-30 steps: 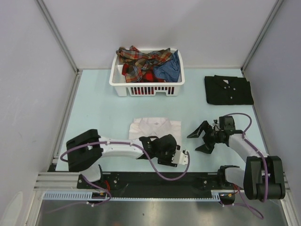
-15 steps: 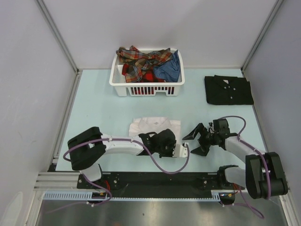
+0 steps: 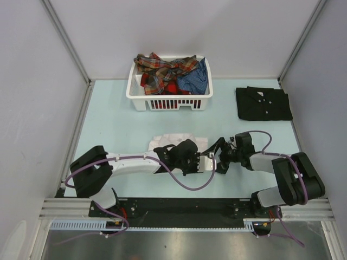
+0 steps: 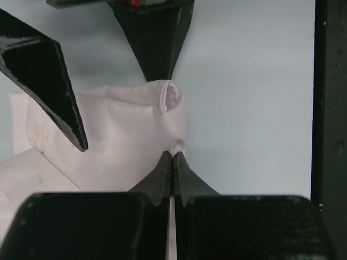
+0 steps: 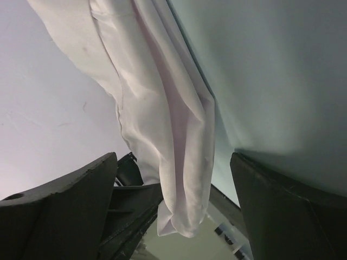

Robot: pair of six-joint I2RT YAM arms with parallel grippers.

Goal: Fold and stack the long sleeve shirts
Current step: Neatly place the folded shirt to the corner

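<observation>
A folded white shirt (image 3: 176, 142) lies at mid-table, its right part hidden under both grippers. My left gripper (image 3: 207, 162) is shut on that shirt's right edge; in the left wrist view the closed tips (image 4: 172, 157) pinch the white cloth (image 4: 119, 135). My right gripper (image 3: 218, 156) faces it from the right, open. In the right wrist view its fingers (image 5: 81, 200) stand either side of the lifted white fold (image 5: 179, 162) without touching it. A folded black shirt (image 3: 263, 103) lies at the far right. Plaid shirts (image 3: 162, 70) and a blue one (image 3: 196, 80) are heaped in the basket.
The white slatted basket (image 3: 169, 102) stands at the back middle. Grey walls close in the table on the left, back and right. The black rail (image 3: 179, 208) with both arm bases runs along the near edge.
My left gripper has closed on the white shirt's right edge. The right arm has swung left, bringing its open jaws round the same corner of cloth.
</observation>
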